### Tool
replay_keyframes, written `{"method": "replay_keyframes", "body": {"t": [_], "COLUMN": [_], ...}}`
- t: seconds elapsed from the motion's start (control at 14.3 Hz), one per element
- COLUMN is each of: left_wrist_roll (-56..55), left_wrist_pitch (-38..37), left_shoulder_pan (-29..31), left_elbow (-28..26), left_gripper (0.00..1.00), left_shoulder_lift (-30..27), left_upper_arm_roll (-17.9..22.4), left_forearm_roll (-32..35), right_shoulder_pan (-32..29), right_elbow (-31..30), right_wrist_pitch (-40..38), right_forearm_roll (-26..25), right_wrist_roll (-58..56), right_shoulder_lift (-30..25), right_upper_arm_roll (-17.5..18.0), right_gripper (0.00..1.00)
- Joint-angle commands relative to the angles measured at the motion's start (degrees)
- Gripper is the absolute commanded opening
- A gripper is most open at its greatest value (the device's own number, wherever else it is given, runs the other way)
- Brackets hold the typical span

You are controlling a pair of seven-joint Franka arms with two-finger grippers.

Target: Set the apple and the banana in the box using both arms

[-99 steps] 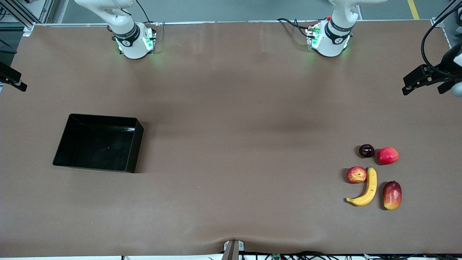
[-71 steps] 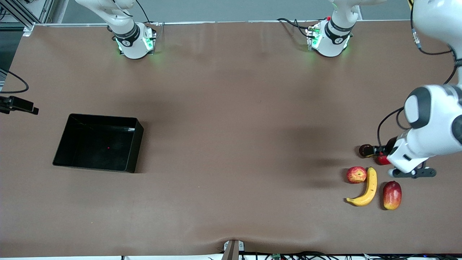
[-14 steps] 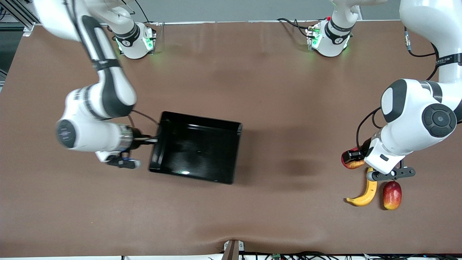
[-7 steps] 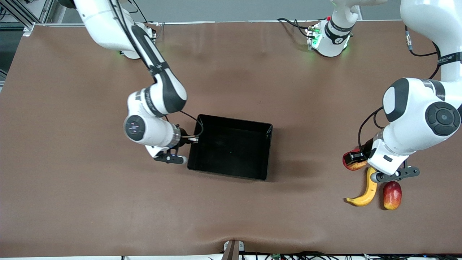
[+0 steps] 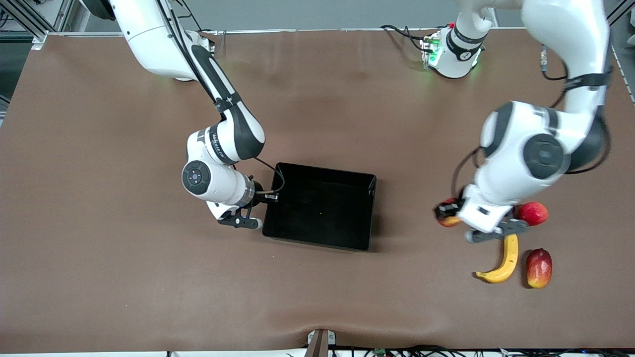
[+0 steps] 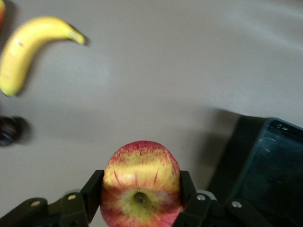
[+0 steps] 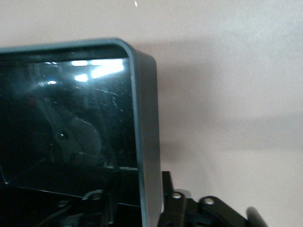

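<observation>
The left gripper [image 6: 140, 201] clamps the one small red-and-yellow apple [image 6: 141, 183] in the air, now carried off its fruit cluster toward the shallow black plastic box [image 5: 320, 206]. The right gripper [image 5: 265, 197] is releasing that box's wall — the box has slid mid-desk [image 5: 317, 297]. One curved yellow banana [image 5: 502, 262] lies beside one oval mango [image 5: 539, 267]. No legible writing.

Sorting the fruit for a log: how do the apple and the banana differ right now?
The apple is round, red with yellow streaks, and held in the left claw over the table; the banana is long, curved, plain yellow, and lies untouched on the table. Neither is in the box yet.
</observation>
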Motion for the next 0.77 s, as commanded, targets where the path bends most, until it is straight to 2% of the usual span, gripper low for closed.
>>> {"method": "replay_keyframes", "body": {"t": [0.0, 0.21, 0.42, 0.7], "left_wrist_roll": [-8.7, -12.5, -14.5, -17.5], "left_wrist_pitch": [-0.4, 2.2, 8.4, 14.7], "left_shoulder_pan": [-6.4, -12.7, -15.6, -18.9], "left_elbow": [0.8, 1.9, 2.1, 2.2], "left_gripper": [0.00, 0.00, 0.00, 0.00], "left_shoulder_lift": [1.7, 6.0, 10.3, 14.8], "left_upper_arm_roll": [0.3, 0.6, 0.5, 0.9], "left_forearm_roll": [1.1, 1.0, 1.0, 1.1], "right_shoulder_pan": [-2.8, -8.0, -12.8, -16.7], "right_elbow": [2.8, 13.3, 17.8, 23.2], "right_wrist_pitch": [-7.0, -22.6, -25.0, -34.7], "right_forearm_roll": [0.7, -2.6, -7.9, -15.6], "right_wrist_roll": [-0.6, -0.6, -0.9, -2.0], "right_shoulder_lift": [-4.6, -4.8, -5.0, -6.3], "right_upper_arm_roll": [-1.5, -2.6, -2.8, -3.8], "right_gripper": [1.00, 1.00, 1.00, 1.00]}}
